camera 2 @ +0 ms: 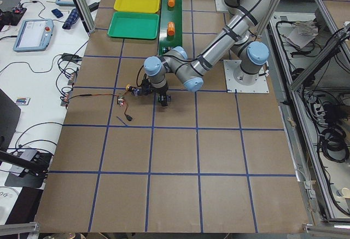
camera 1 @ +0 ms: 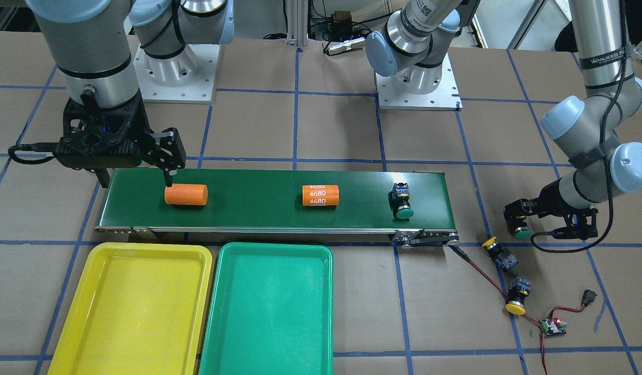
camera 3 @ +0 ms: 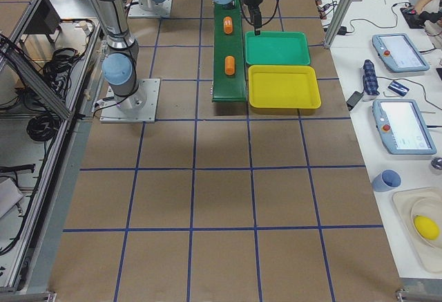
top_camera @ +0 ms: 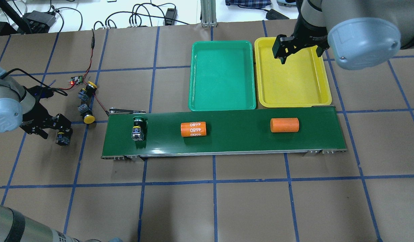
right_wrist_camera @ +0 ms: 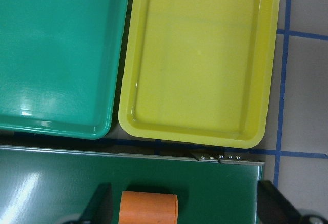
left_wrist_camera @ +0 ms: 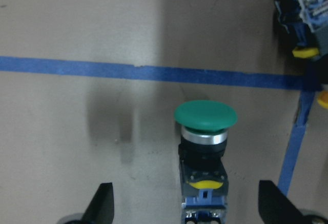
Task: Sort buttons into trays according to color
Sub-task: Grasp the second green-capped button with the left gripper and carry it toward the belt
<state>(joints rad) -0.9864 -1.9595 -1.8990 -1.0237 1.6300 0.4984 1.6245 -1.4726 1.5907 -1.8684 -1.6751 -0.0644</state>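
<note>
A green-capped button [left_wrist_camera: 205, 116] lies on the brown table between the spread fingers of my open left gripper [left_wrist_camera: 187, 203], which sits low off the belt's end [top_camera: 57, 134]. Neither finger touches it. A second green button [camera 1: 403, 200] lies on the conveyor belt [camera 1: 274, 213]. Two yellow-capped buttons [camera 1: 495, 252] [camera 1: 518, 298] lie on the table near that end. My right gripper [camera 1: 137, 179] hangs open high over the yellow tray; a plain orange cylinder lies on the belt's other end. The yellow tray [camera 1: 128, 307] and the green tray [camera 1: 269, 307] are both empty.
An orange cylinder marked 4680 [camera 1: 320, 195] lies mid-belt. A small circuit board with a red light [camera 1: 553, 326] and its red and black wires lie beside the yellow buttons. Both trays sit side by side along the belt's far edge from the robot.
</note>
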